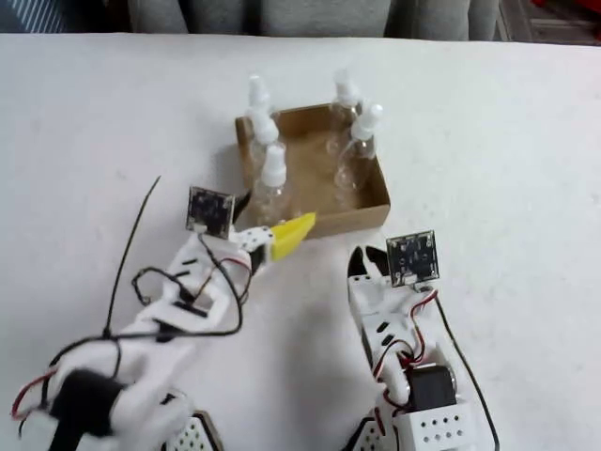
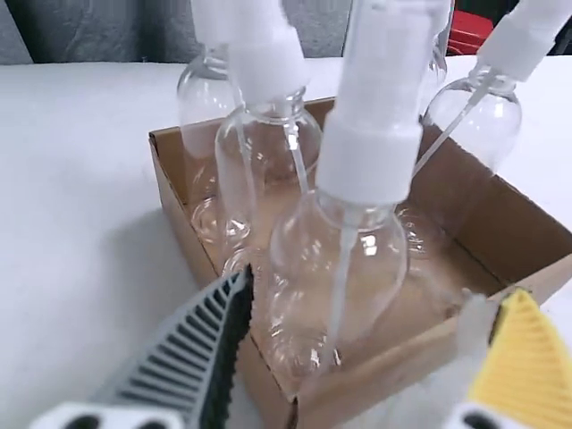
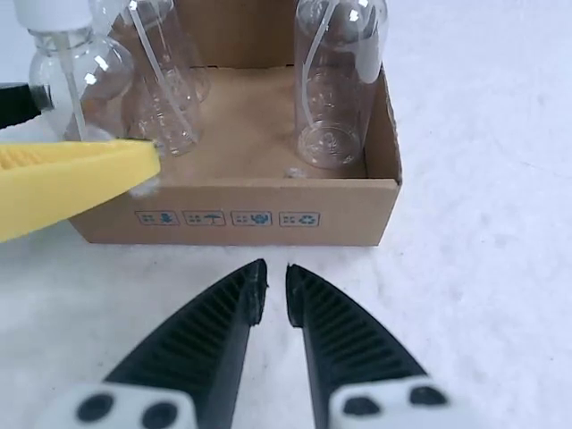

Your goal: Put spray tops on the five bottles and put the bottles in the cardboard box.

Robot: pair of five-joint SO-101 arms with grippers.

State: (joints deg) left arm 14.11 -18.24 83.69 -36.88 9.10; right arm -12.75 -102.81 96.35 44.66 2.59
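Cardboard box [image 1: 357, 218] sits mid-frame on the white counter [image 1: 507, 141] in the high view. All five bottles [image 1: 362, 150] seem to stand upright inside it, each w/ a spray top on. Task looks nearly done, so the risks are mostly about backing out cleanly.

Lower left of the high view: left claw [image 2: 378, 288], fingers apart, straddles the box's near-left corner. Dark finger [image 2: 192, 357] is outside the left wall, yellow finger [image 1: 293, 235] lies along the front wall. Near bottle [image 2: 340, 268] stands btwn the two fingers in the left wrist view, not pinched as far as I can tell.
- Risk 1: if this claw closes or swings sideways, a finger catches the wall & drags or tips the box.
- Risk 2: a bump on the near bottle. Bottles look light, tall, top-heavy & packed close, so one knock prob. topples its neighbours.
- Risk 3: lifting out at an angle, the yellow finger hooks the front rim.

Centre: spray top [image 2: 375, 134] on the near bottle looks seated, but can't tell if it's tight. A loose one could pop off on contact.

Lower right: right claw [image 3: 274, 279], fingers all but together, nothing held, sits low over the counter just short of the front wall. Any fwd push there shoves the box into the left claw.
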